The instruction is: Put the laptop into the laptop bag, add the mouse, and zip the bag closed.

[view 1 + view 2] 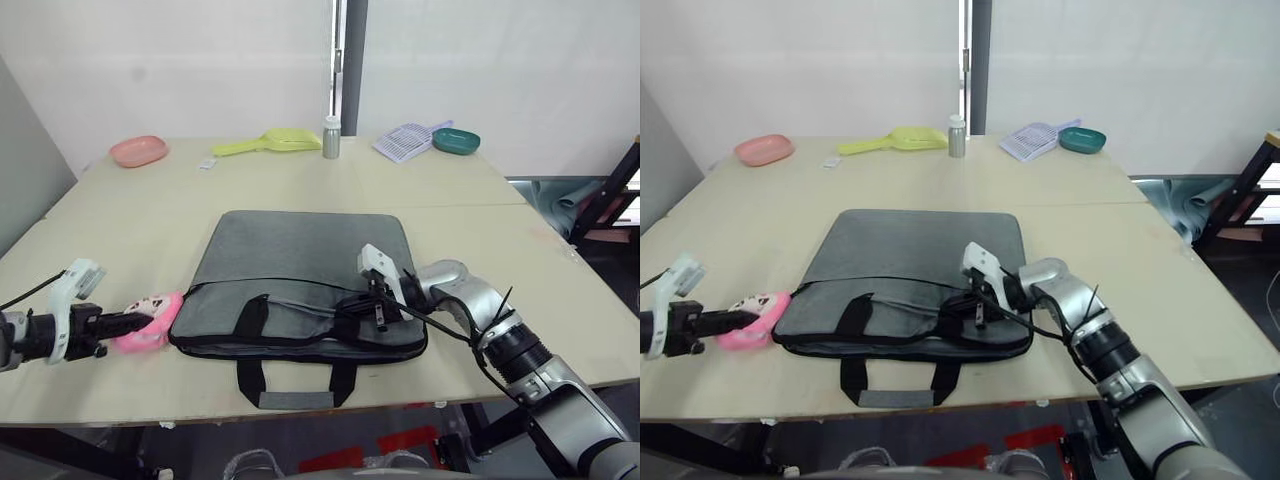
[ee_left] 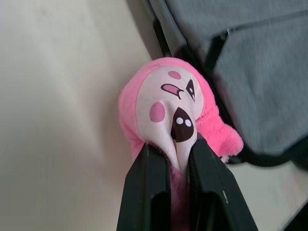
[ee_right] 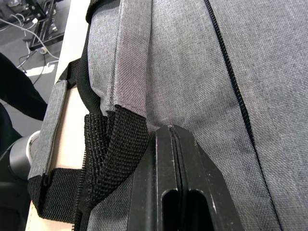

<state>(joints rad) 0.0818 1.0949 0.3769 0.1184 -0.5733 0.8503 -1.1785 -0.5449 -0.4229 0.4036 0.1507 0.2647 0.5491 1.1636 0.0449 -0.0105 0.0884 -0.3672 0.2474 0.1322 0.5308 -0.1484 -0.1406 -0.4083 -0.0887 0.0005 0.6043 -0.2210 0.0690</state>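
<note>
Beige tabletop (image 1: 130, 230) runs back to a white wall, where a pink dish (image 1: 138, 150), a yellow scoop (image 1: 262, 142), a small metal bottle (image 1: 331, 136), a white scoop (image 1: 404, 141) and a teal bowl (image 1: 456, 140) line the far edge. At centre the laptop bag (image 1: 300, 262) lies flat, one strap handle overhanging the near edge at 6 o'clock. From 5 o'clock the right arm reaches in, elbow bent; the right gripper (image 1: 380, 312) rests on the bag's near right corner, fingers pressed together against the fabric beside a handle. From 8 o'clock the left arm lies low along the near edge; the left gripper (image 1: 138, 321) is clamped on a pink plush toy (image 1: 150, 320), which touches the bag's left side at 9 o'clock. Open tabletop lies on both sides.
</note>
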